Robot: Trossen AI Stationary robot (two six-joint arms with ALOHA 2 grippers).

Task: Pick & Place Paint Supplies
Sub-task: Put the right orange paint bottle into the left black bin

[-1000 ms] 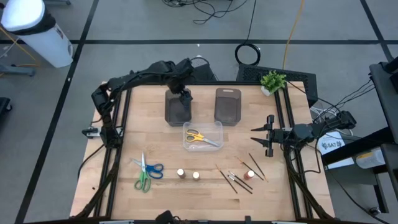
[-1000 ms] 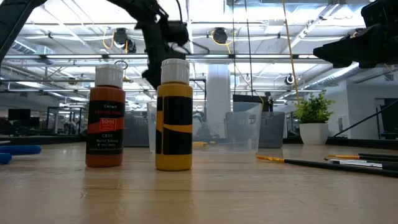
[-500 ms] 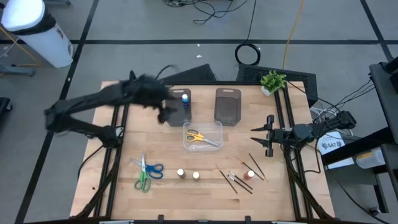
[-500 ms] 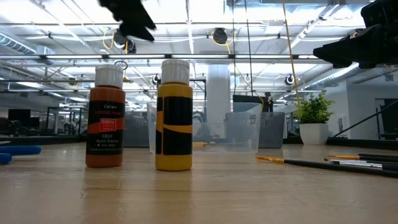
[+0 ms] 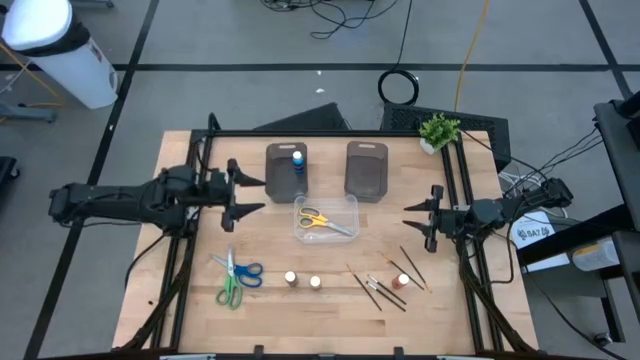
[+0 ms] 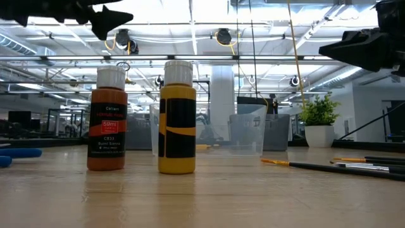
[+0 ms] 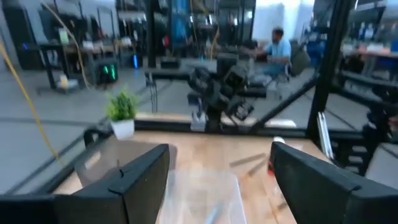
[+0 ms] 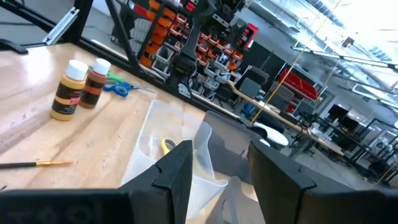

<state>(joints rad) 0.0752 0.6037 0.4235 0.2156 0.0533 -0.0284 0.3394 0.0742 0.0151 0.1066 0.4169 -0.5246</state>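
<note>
high view, near edge first: the green scissors and blue scissors lie crossed at the front left, with a brown bottle and a yellow bottle just to their right; in the low view these two stand upright, close together. further right lie the brushes in a loose scatter, with a red bottle among them. mid-table, the clear box holds the yellow scissors. the left gripper hangs above the table to the left of the box, jaws spread wide and empty. the right gripper waits across from it at the right edge, jaws partly apart and holding nothing. at the far side, the left tray has a blue bottle standing in it; the right tray looks bare. the plant sits at the far right corner. judging by this, one bottle is placed and the left arm is between picks. the next move likely calls for the right gripper to reach toward the red bottle, jaws straddling its cap without knocking the brushes.
</note>
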